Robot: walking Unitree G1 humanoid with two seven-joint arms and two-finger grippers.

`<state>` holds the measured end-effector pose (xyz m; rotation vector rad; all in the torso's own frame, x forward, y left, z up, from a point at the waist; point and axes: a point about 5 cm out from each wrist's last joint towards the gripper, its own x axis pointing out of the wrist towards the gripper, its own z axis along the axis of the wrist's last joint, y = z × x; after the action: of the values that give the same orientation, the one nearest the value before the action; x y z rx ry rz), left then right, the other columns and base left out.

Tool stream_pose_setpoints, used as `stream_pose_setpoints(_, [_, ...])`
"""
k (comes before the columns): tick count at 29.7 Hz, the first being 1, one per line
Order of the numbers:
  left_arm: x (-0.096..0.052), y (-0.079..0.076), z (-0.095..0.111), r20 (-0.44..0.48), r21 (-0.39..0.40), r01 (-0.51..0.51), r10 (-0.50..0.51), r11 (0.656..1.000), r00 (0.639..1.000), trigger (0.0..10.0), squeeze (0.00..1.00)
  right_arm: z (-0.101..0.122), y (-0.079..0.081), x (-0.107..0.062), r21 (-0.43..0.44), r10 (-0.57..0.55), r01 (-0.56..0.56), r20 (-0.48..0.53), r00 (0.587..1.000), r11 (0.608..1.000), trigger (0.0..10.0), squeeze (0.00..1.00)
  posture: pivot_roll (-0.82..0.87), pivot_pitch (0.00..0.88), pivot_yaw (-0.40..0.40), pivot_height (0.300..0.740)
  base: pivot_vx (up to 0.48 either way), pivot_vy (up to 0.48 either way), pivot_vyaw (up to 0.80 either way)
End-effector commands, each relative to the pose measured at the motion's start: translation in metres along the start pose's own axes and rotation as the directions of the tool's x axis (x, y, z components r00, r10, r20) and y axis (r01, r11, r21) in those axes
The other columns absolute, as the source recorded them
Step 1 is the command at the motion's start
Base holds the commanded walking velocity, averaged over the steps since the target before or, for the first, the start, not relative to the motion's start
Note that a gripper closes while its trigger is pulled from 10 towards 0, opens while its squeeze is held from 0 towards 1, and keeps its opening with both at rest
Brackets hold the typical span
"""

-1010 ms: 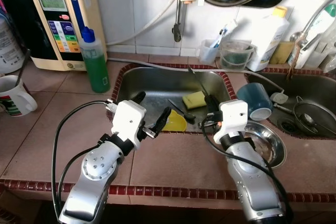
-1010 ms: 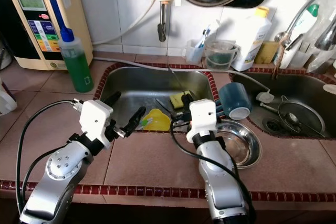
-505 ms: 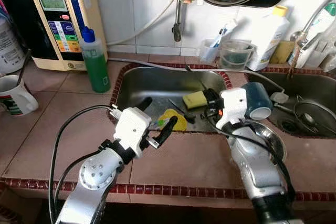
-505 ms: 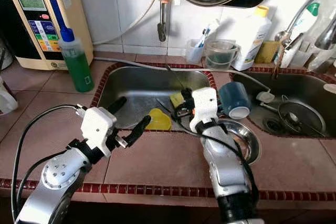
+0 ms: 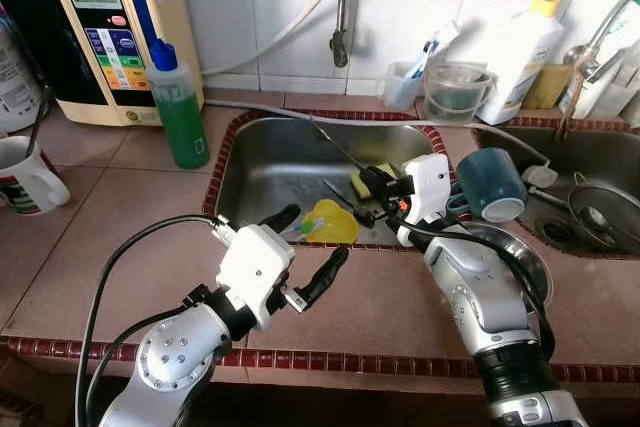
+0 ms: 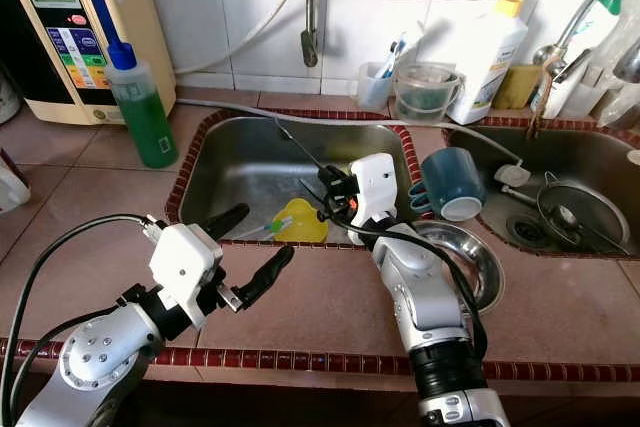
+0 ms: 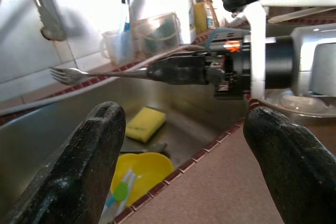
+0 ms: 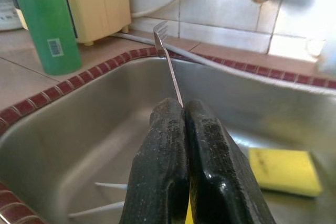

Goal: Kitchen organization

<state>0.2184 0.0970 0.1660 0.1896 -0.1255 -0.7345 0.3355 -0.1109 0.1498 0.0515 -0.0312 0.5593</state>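
My right gripper (image 5: 383, 188) is shut on the handle of a steel fork (image 5: 340, 151), held above the steel sink (image 5: 262, 162) with the tines (image 8: 160, 29) pointing toward the back left rim. Below the fork, a yellow sponge (image 5: 371, 178) and a yellow plastic cup (image 5: 333, 225) with a small green-and-white item lie in the basin. Near the sink's front rim, my left gripper (image 5: 307, 244) hovers open over the tiled counter, holding nothing. A dark blue mug (image 5: 491, 184) lies on its side to the right of my right arm.
A steel bowl (image 5: 526, 269) sits on the counter at the right, beside a second sink (image 5: 603, 219) with a strainer. A green soap bottle (image 5: 181, 112), a beige water unit (image 5: 96, 33) and a white mug (image 5: 24, 176) stand at the left. Cups and bottles (image 5: 452, 93) line the back wall.
My right gripper has carried the fork farther left over the sink, with the tines leaning more to the left. My left gripper has drawn back from the sink rim toward the counter's front.
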Motion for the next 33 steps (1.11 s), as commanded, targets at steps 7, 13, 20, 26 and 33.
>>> stream_pose_setpoints(7, [-0.004,-0.005,0.004,-0.009,-0.006,0.040,-0.040,0.999,0.999,10.0,0.00,0.003,-0.002,0.001,0.117,0.022,-0.023,0.007,1.000,0.993,10.0,1.00,-0.06,0.127,0.001,0.740,0.000,0.000,0.00])
stream_pose_setpoints(13, [-0.004,-0.005,0.005,-0.014,-0.007,0.042,-0.042,0.999,0.999,10.0,0.00,0.002,-0.003,0.001,0.140,0.018,-0.019,0.007,1.000,0.990,10.0,1.00,-0.06,0.123,0.001,0.740,0.000,0.000,0.00])
stream_pose_setpoints(20, [-0.003,-0.003,0.005,-0.016,-0.006,0.032,-0.032,0.999,0.999,10.0,0.00,0.009,-0.003,0.002,0.142,0.010,-0.017,0.047,0.999,0.990,10.0,1.00,-0.06,0.116,-0.002,0.740,0.000,0.000,0.00])
stream_pose_setpoints(26, [0.001,0.006,0.003,-0.009,-0.011,-0.025,0.025,1.000,1.000,10.0,0.00,0.023,-0.007,0.003,0.109,-0.043,0.029,0.128,0.991,0.994,10.0,1.00,-0.06,0.087,-0.013,0.740,0.000,0.000,0.00])
stream_pose_setpoints(33, [0.006,0.019,0.001,0.005,-0.025,-0.094,0.094,0.995,0.996,10.0,0.00,0.029,-0.009,0.002,0.091,-0.118,0.103,0.177,0.977,0.990,10.0,1.00,-0.06,0.049,-0.030,0.740,0.000,0.000,0.00])
